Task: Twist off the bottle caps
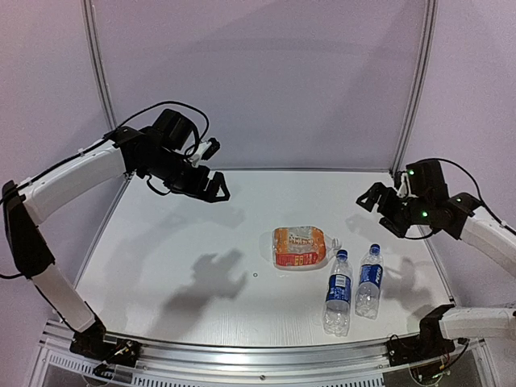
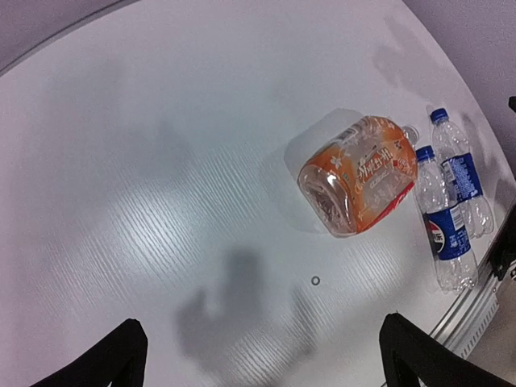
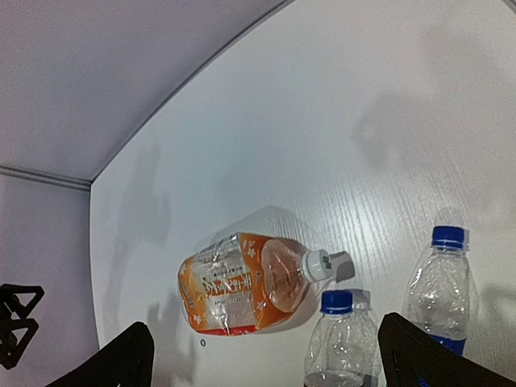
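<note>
left gripper (image 1: 216, 192), seen from above: hangs high over the far left of the table (image 1: 161, 266), jaws apart, grips nothing. right gripper (image 1: 369, 197): hangs over the far right, likewise spread and empty, well apart from the bottles. just right of the middle lies the orange-labelled bottle (image 1: 298, 247) on its side, whitish cap (image 1: 334, 243) on its neck and pointing right. just beside it stand the left slim bottle (image 1: 338, 294) and the right slim bottle (image 1: 369, 284), both upright, with the left blue cap (image 1: 342, 254) and the right blue cap (image 1: 374, 249) on their necks. from the left wrist: black fingers (image 2: 105, 363) sit wide apart at the bottom corners with bare table between; the orange-labelled bottle shows its base, slim bottles beyond it by the table edge, a small ring (image 2: 315, 280) on the surface nearby. from the right wrist: fingers (image 3: 121, 359) again wide apart, whitish cap close beside the left blue cap, contact impossible to tell, all three caps on.
</note>
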`<state>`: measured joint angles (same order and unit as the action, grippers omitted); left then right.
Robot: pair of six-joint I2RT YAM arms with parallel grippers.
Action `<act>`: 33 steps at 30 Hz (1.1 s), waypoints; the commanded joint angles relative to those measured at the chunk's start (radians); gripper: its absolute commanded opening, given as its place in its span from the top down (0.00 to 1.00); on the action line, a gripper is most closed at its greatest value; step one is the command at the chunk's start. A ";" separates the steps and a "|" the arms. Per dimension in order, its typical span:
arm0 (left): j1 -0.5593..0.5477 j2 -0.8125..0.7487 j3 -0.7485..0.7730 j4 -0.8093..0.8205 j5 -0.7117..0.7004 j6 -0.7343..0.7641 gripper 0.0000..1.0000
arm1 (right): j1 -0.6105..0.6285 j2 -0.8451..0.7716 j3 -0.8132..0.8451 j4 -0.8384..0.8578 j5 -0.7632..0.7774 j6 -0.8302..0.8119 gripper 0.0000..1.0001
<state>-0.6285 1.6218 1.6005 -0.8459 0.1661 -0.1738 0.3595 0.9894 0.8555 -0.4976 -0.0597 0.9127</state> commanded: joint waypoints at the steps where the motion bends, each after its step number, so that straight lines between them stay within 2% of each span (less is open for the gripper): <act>1: -0.018 0.028 0.024 -0.062 0.015 0.024 0.01 | 0.081 0.097 0.069 -0.047 0.021 0.013 0.01; 6: -0.025 0.011 -0.004 -0.052 0.009 0.002 0.01 | 0.188 0.343 0.277 -0.306 0.107 -0.037 0.02; 9: -0.025 0.003 -0.004 -0.063 -0.005 -0.006 0.01 | 0.245 0.503 0.391 -0.427 0.095 -0.055 0.05; 17: -0.009 -0.021 0.000 -0.090 -0.023 -0.025 0.01 | 0.376 0.727 0.508 -0.432 -0.013 -0.082 0.06; 22: 0.003 -0.052 -0.025 -0.093 -0.025 -0.035 0.01 | 0.385 0.780 0.536 -0.485 -0.018 -0.054 0.06; 33: 0.012 -0.094 -0.044 -0.103 -0.030 -0.055 0.01 | 0.424 0.700 0.512 -0.620 0.041 0.018 0.06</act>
<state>-0.6235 1.5520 1.5734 -0.9337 0.1413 -0.2089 0.7609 1.7531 1.3682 -1.0187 -0.0544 0.8875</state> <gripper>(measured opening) 0.987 0.943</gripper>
